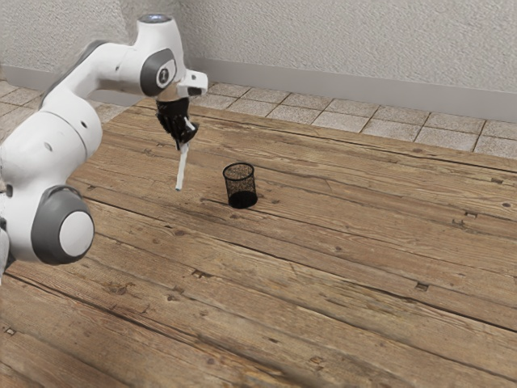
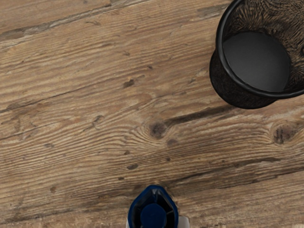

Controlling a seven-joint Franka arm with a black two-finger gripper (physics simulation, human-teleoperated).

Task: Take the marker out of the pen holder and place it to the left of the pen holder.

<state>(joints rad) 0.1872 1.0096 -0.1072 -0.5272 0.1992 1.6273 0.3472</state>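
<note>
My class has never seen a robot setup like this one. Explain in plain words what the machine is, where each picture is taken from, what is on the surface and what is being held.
The machine is a white, jointed robot arm with grey joint covers, ending in a black two-finger gripper. These are computer-simulated pictures.

The exterior view looks from the arm's side. The wrist view comes from a camera on the arm's hand, looking down at the brown wooden-plank table.

On the table stands a round black mesh pen holder, upright, with nothing visible inside.

The gripper is closed on a slim white marker with a blue end, pointing downward beside the holder. I can't tell whether its lower tip touches the table.
</note>
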